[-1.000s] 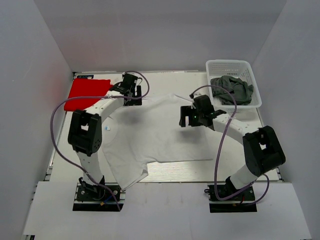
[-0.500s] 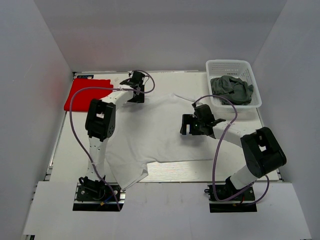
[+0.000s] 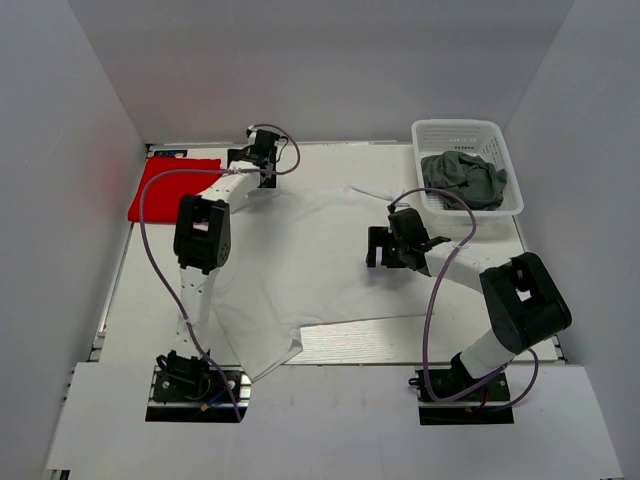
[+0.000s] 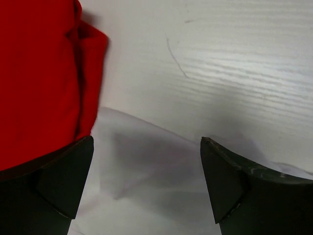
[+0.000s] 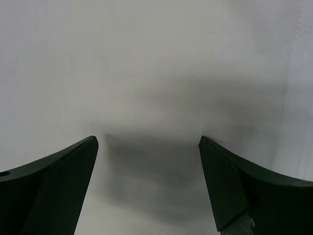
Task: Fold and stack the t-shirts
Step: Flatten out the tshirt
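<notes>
The white t-shirt (image 3: pixel 300 260) lies spread across the middle of the table. The folded red t-shirt (image 3: pixel 165 183) lies at the back left. The dark grey t-shirt (image 3: pixel 463 178) lies crumpled in the basket. My left gripper (image 3: pixel 252 160) is open and empty above the white shirt's back left corner (image 4: pixel 146 171), with the red shirt (image 4: pixel 39 73) just to its left. My right gripper (image 3: pixel 382 248) is open and empty low over the white shirt's right part (image 5: pixel 146 73).
A white plastic lattice basket (image 3: pixel 500 135) stands at the back right. White walls close in the table on three sides. Bare wooden tabletop (image 4: pixel 234 58) shows beyond the shirt's back edge.
My left gripper has moved back and left toward the shirt's back corner near the red shirt. My right gripper has shifted slightly and dropped lower over the white shirt.
</notes>
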Available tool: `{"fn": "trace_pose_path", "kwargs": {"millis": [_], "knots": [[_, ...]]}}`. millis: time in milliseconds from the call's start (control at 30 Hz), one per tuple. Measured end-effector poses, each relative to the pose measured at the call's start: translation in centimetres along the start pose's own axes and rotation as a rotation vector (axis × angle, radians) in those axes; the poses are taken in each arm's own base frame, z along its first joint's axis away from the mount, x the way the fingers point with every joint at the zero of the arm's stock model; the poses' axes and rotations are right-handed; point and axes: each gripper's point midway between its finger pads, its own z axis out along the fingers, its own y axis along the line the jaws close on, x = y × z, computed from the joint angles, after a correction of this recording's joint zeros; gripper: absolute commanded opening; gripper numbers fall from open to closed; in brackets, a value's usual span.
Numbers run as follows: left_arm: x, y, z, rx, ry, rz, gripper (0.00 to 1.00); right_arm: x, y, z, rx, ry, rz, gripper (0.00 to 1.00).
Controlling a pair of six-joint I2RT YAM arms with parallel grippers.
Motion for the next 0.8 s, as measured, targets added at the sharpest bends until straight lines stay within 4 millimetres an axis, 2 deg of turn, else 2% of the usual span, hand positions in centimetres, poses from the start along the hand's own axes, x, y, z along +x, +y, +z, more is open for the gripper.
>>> {"fn": "trace_pose_path", "kwargs": {"millis": [133,300,433,500,533,667,733,800], "knots": [[-2.4,-0.1,1.9,0.017,-0.073,0.054,1.00,-0.1,-0.8,0.0,0.031,-0.002,-0.003,0.90],[-5.8,-1.9,3.5,0.060,-0.184,0.116,1.00,-0.3,-1.3,0.1,0.050,-0.001,-0.001,0.90],[-7.2,-3.0,3.1,0.114,-0.201,0.114,1.00,-0.3,-1.5,0.1,0.057,-0.001,-0.001,0.90],[-7.0,-3.3,2.1,0.162,-0.187,0.093,1.00,-0.3,-1.7,0.1,0.060,0.001,0.002,0.90],[-5.9,-3.1,1.2,0.190,-0.159,0.087,1.00,-0.3,-1.7,0.1,0.062,0.002,0.003,0.90],[-2.9,-1.0,-3.9,0.265,-0.072,0.052,1.00,-0.4,-1.9,0.1,0.064,0.002,0.007,0.90],[-2.9,0.3,-7.0,0.300,-0.060,-0.004,1.00,-0.4,-1.9,0.1,0.065,0.002,0.008,0.90],[-4.0,1.4,-9.4,0.331,-0.079,-0.083,1.00,-0.4,-1.9,0.1,0.065,0.002,0.008,0.90]]}}
